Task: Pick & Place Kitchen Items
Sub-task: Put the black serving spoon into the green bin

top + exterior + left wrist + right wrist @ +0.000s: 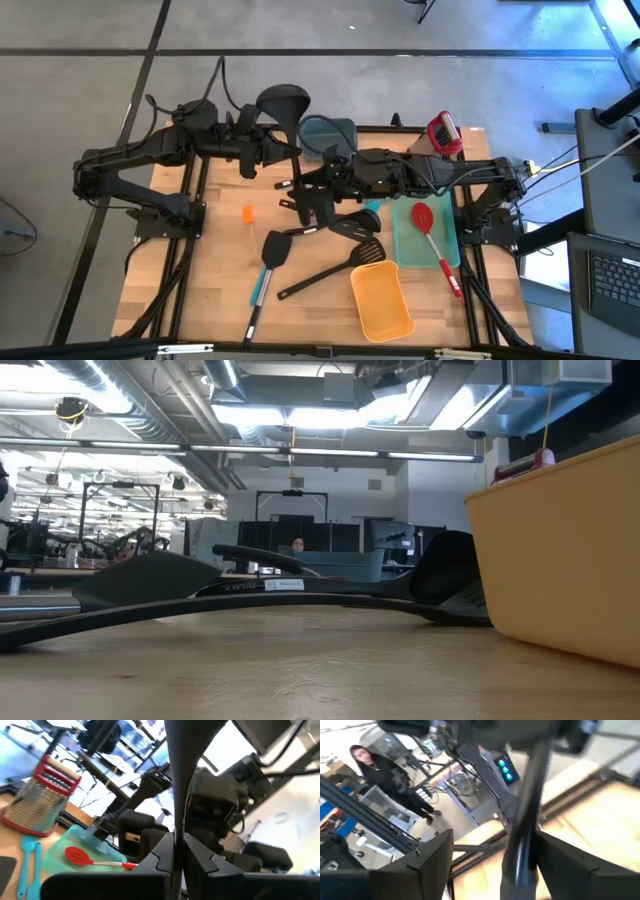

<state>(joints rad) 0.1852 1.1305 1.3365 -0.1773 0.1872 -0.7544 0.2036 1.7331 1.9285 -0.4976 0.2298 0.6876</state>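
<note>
Looks like a hand-over in mid-air, above the upper middle of the desk (220, 260) in the high view. Left gripper (272, 150) reaching in from the upper left, fingers (200, 855) clenched on the handle of a black ladle (283, 104), bowl toward the frame's top. Right gripper (312, 195) reaching in from the right, just below; fingers (432, 857) released, spread to either side of a dark handle (522, 835) in its wrist view, with a gap on the left side only. Probably the same ladle's handle, but cannot tell for sure.

Judged as the pick done and the place not yet done. Next move likely calls for drawing the right arm back clear of the handle, then carrying the ladle by the left arm alone to a container. Cannot tell which one.

Around, largest first:
- Teal tray (405, 250) at right, with a red spoon (428, 228) lying across it.
- Yellow bin (382, 300) at lower centre, filling the right of the low view.
- A teal-rimmed dish (335, 130) beside the ladle's bowl.
- Red grater (444, 132) at upper right.
- Black turners (345, 265) and a teal-handled spatula (268, 262) flat on the wood, below the arms.
- A small orange piece (247, 213) left of them.

In the way: the right arm itself, crossing the middle, and the loose turners beneath any descent.
</note>
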